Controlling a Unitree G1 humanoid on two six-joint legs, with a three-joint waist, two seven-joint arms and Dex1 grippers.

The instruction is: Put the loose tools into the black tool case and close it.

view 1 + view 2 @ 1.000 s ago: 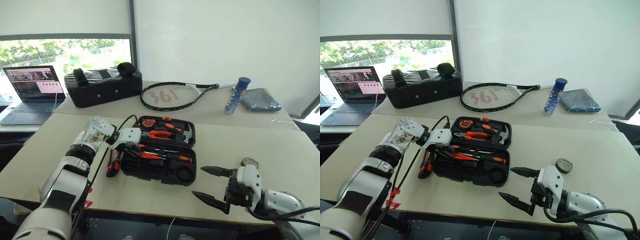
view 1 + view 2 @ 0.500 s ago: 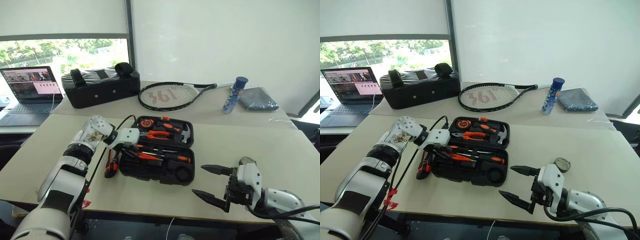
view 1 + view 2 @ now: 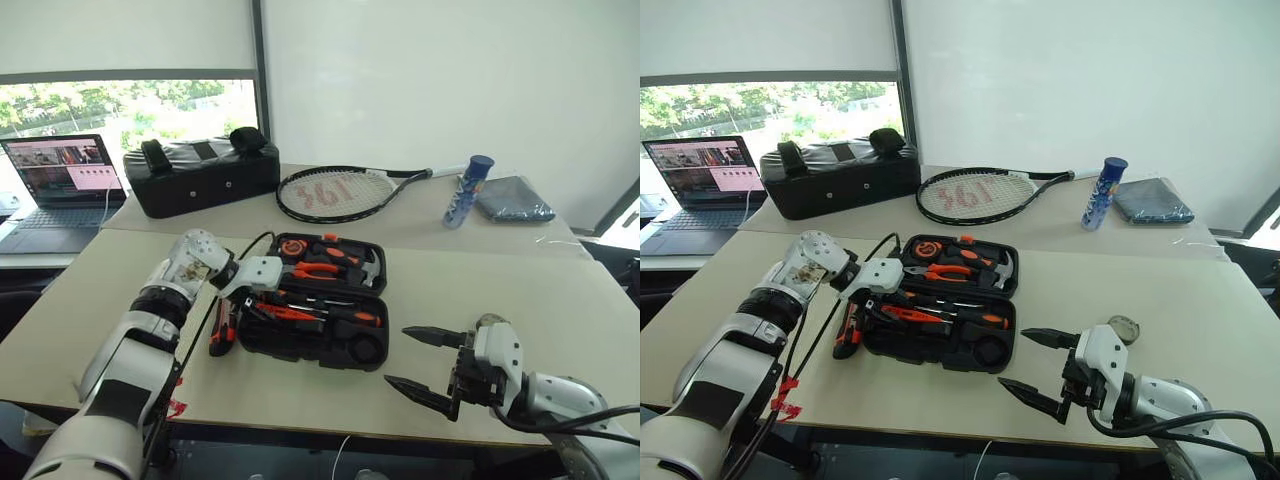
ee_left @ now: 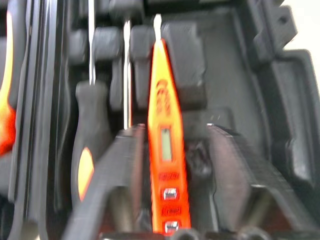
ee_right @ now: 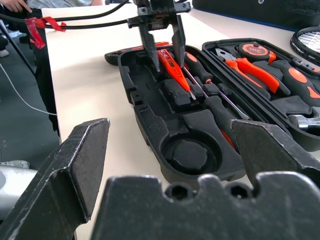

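The black tool case [image 3: 262, 342] lies open mid-table, with pliers, a tape measure and a hammer in its far half. My left gripper [image 4: 172, 129] points down into the near half, open. A small orange voltage tester [image 4: 167, 150] lies in a slot between its fingers, close to one finger, with a gap to the other. Black-and-orange screwdrivers [image 3: 335, 314] lie beside it in the case. A black-and-orange utility knife [image 3: 222, 335] lies on the table left of the case. My right gripper [image 3: 397, 357] hovers open and empty right of the case; a small round tape roll [image 3: 1124, 329] sits just behind it.
At the back of the table lie a tennis racket [image 3: 340, 192], a bigger black soft bag [image 3: 200, 175], a blue bottle [image 3: 470, 190] and a dark cloth [image 3: 512, 205]. A laptop [image 3: 60, 185] stands at the far left. Bare tabletop stretches right of the case.
My left gripper's fingers have spread apart around the orange voltage tester, which now rests in the case. The right gripper has kept still.
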